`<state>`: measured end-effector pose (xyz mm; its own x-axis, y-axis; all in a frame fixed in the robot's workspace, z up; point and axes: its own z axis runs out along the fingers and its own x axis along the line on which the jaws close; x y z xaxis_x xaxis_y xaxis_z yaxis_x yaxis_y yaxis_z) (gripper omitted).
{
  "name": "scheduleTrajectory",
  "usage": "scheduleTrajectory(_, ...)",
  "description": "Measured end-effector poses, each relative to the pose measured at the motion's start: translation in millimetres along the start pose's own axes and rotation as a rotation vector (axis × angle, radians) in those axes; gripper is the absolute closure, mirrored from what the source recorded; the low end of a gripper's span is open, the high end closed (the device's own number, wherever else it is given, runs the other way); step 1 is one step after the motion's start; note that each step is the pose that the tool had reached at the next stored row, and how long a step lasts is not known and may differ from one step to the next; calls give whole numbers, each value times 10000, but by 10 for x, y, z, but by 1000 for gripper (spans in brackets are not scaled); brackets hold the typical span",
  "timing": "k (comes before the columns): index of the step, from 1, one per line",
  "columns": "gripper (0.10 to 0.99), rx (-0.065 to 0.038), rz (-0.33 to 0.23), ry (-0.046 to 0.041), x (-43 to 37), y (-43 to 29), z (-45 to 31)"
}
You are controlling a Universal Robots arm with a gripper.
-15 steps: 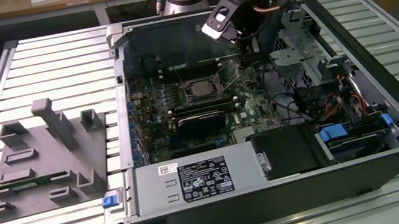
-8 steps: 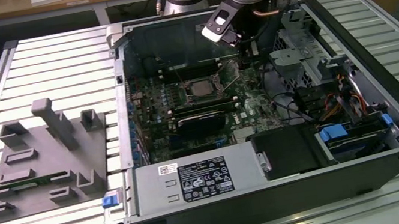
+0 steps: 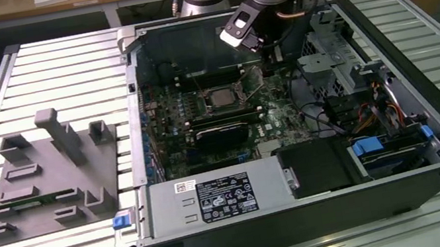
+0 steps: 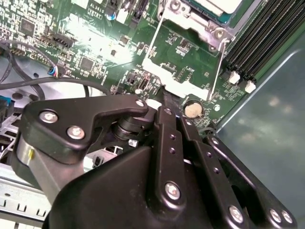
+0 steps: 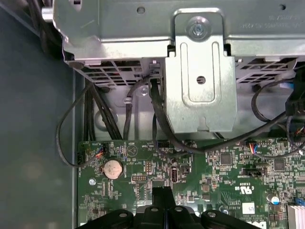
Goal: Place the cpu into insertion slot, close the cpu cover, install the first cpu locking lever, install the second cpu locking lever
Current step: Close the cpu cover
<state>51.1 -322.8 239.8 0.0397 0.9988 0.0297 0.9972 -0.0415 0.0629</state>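
The gripper (image 4: 165, 98) is squeezed together, with nothing pinched, near the green motherboard (image 4: 95, 43). The cpu (image 3: 220, 98) is seen lying in the insertion slot (image 3: 203, 99), and the cpu cover (image 4: 178, 85) is flipped open.

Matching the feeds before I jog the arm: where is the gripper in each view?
Exterior view: gripper over the motherboard's far part, beyond the cpu.
Second wrist view: gripper over the motherboard, beside the coin battery.
First wrist view: gripper over the motherboard, short of the metal bracket.
Shared landmark: the coin battery, in both wrist views.
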Motion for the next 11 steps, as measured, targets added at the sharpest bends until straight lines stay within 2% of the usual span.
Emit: scheduleTrajectory(11, 980, 0, 0, 0, -6, -135, -8)
